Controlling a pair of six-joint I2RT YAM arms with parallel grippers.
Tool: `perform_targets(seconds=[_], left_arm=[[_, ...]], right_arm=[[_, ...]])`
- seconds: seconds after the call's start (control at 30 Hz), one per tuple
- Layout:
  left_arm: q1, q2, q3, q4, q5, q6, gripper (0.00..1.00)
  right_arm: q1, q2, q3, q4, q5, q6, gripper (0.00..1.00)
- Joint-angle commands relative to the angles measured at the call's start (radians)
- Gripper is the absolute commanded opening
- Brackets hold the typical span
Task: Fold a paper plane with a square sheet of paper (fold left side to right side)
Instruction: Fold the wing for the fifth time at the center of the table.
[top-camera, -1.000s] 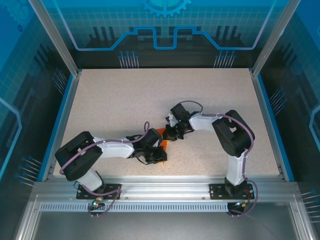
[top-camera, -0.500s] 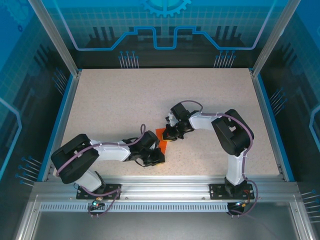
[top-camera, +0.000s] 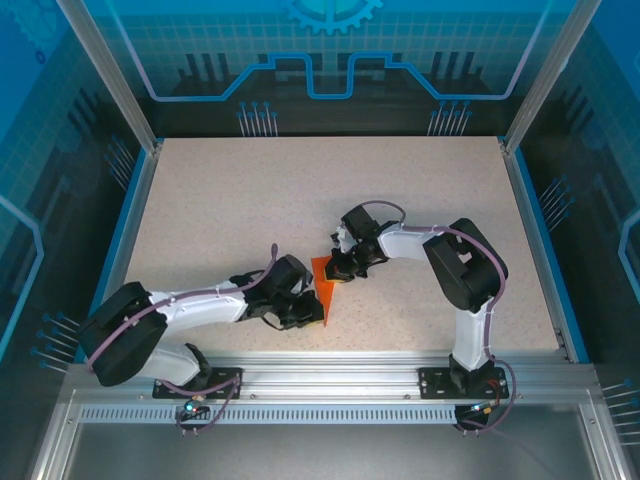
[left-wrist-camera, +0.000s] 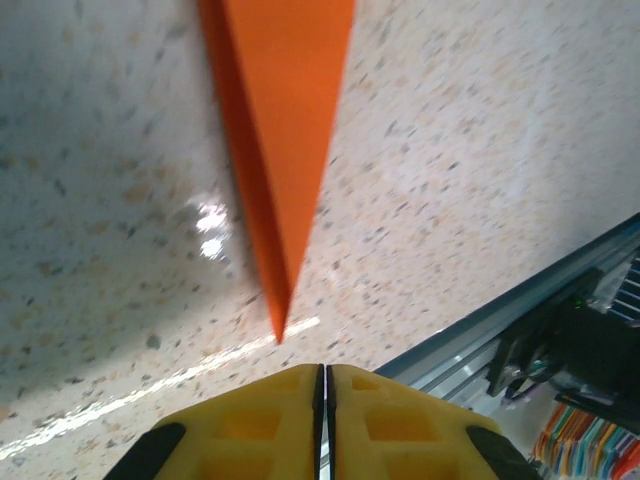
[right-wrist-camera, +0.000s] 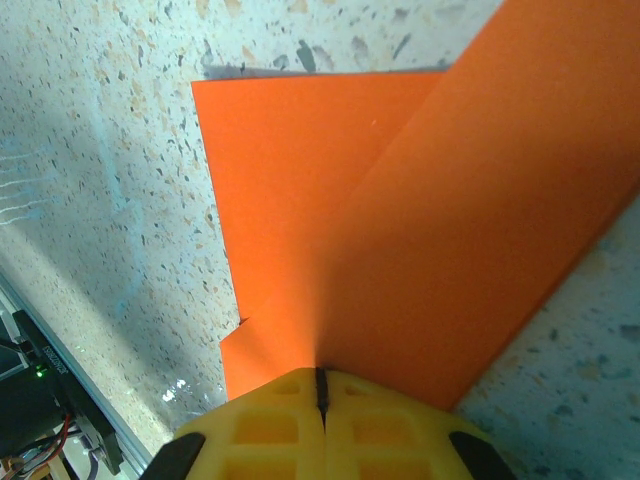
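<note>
The orange paper plane (top-camera: 324, 284) lies on the speckled table as a narrow dart, its point toward the near edge. In the left wrist view its sharp tip (left-wrist-camera: 280, 330) ends just ahead of my left gripper (left-wrist-camera: 323, 385), whose yellow jaws are slightly open with nothing between them. In the top view my left gripper (top-camera: 311, 312) sits beside that tip. My right gripper (top-camera: 339, 271) is at the plane's wide far end. In the right wrist view the orange paper (right-wrist-camera: 330, 200) rises into my right gripper (right-wrist-camera: 321, 385), which is shut on a raised fold.
The speckled table (top-camera: 230, 200) stretches open to the back and both sides. An aluminium rail (top-camera: 330, 372) runs along the near edge, close behind the plane's tip, and also shows as the rail (left-wrist-camera: 490, 315) with cables beside it. Blue borders (top-camera: 122, 240) line the sides.
My left arm has drawn back to the left and stretched out lower, uncovering more of the orange paper. The right arm and its hold have not moved.
</note>
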Motion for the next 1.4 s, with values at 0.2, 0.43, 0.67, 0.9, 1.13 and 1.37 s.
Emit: perform_targets(seconds=[0.2,0.43,0.67,0.9,1.13,1.37], left_arm=[[0.033,0.145,0.146,0.037,0.078,0.084,0.12],[0.034,0.231,0.173,0.035,0.056,0.114,0.11],[0.034,0.267,0.133,0.038,0.024,0.116,0.11],[0.035,0.264,0.09,0.039,0.01,0.104,0.11],[0.032,0.259,0.052,0.038,0.022,0.098,0.1],[0.02,0.237,0.026,0.022,0.055,0.096,0.09]], right_arm=[[-0.007,0.086,-0.029,-0.108,0.139,-0.013,0.0],[-0.004,0.091,-0.024,-0.114,0.14,-0.014,0.0],[-0.003,0.092,-0.025,-0.123,0.149,-0.017,0.0],[-0.003,0.097,-0.023,-0.134,0.16,-0.016,0.0],[-0.004,0.103,-0.018,-0.146,0.168,-0.017,0.0],[-0.01,0.115,0.001,-0.151,0.142,-0.015,0.0]])
